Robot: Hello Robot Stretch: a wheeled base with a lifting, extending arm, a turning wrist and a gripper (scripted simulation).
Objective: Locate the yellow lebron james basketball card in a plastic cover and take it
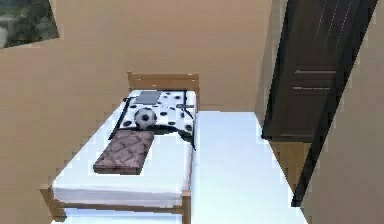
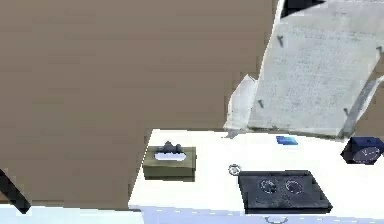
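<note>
Early searching, I judge: ahead, a bed [image 1: 100, 168] with a ball [image 1: 146, 118]; alongside, a white surface [image 2: 215, 150] carrying a tissue box [image 2: 170, 161]. Yellow card's whereabouts: can't tell. End effector's state: can't tell. The grab remains.

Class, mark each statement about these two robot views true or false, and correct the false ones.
1. A black-and-white ball lies on the bed. True.
2. The door in the forward view is white. False: the door is dark.
3. An olive tissue box stands on the white tabletop. True.
4. The small blue object sits on top of the tissue box. False: it lies on the tabletop, apart from the box, toward the arm side view's right.
</note>
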